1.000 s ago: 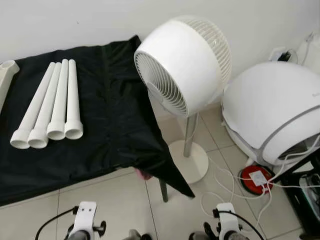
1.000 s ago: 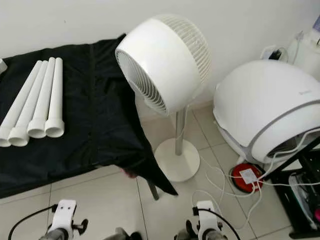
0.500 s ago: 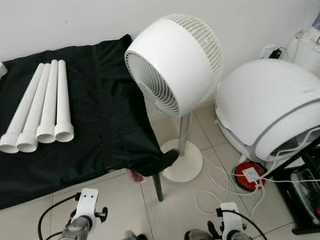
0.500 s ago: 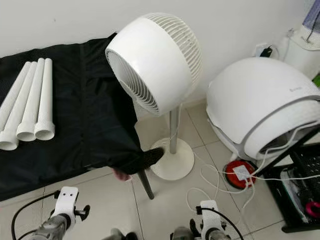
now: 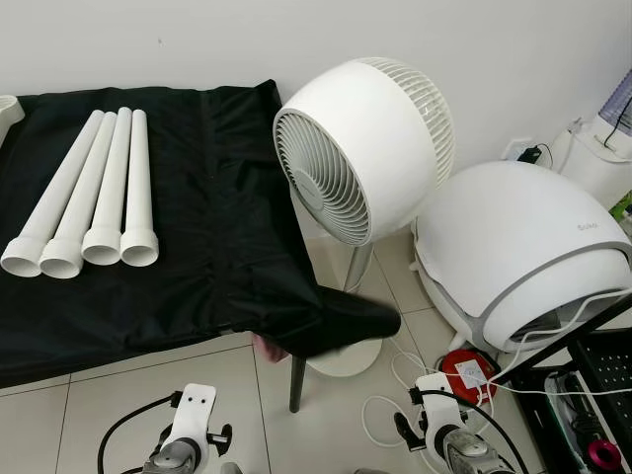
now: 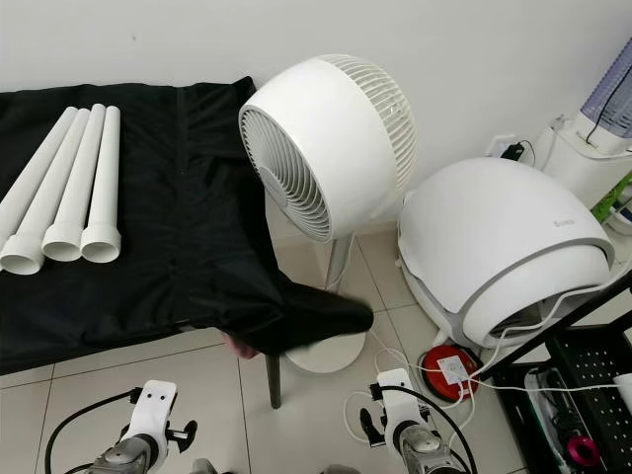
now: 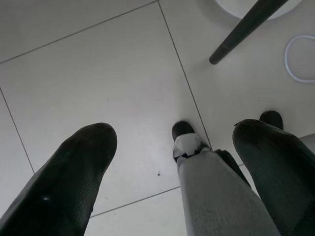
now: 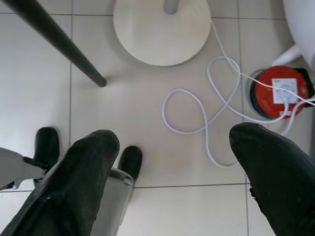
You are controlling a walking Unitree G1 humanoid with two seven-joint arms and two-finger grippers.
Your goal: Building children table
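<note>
Black cloth (image 5: 207, 237) draped the desk (image 5: 295, 380), one corner of it hanging over the desk's right front corner above a dark slanted leg. Just off that right edge stood a round white pedestal fan (image 5: 363, 148), and beyond it a white domed appliance (image 5: 518, 252) on the tiled floor (image 5: 128, 395).

Four white plastic tube legs (image 5: 84, 193) lay side by side, touching, near the desk's left edge, flared sockets toward the front edge. They looked light, rigid and smooth, likely to roll on the cloth and slip in a pinch; a hold across the shaft just behind the flared collar seemed the surest.

Both hands hung low over the floor, well short of the tubes: the left hand (image 7: 172, 162) and right hand (image 8: 172, 162) each had fingers spread wide, gripping nothing.
</note>
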